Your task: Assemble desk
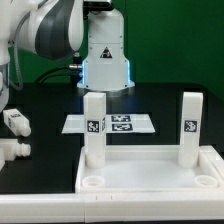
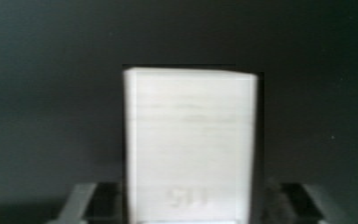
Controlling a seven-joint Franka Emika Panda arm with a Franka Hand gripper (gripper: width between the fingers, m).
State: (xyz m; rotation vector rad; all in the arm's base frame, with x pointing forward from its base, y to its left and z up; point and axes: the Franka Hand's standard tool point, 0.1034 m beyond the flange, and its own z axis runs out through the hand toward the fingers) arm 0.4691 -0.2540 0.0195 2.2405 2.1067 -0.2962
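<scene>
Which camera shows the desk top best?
The exterior view: the desk top fills the foreground, rim and near corner holes visible, two legs upright at its far corners. The wrist view shows none of it, only a white post.

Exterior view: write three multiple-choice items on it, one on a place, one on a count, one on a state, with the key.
1. The marker board lies: A on the desk top; B on the table beyond it; C on the robot.
2. Posts standing upright on the desk top: A one; B two; C four.
3. The near corner holes are: A empty; B filled; C taped over.
Key: B, it lies flat past the far rim; B, a leg and a second leg stand; A, both show open.
</scene>
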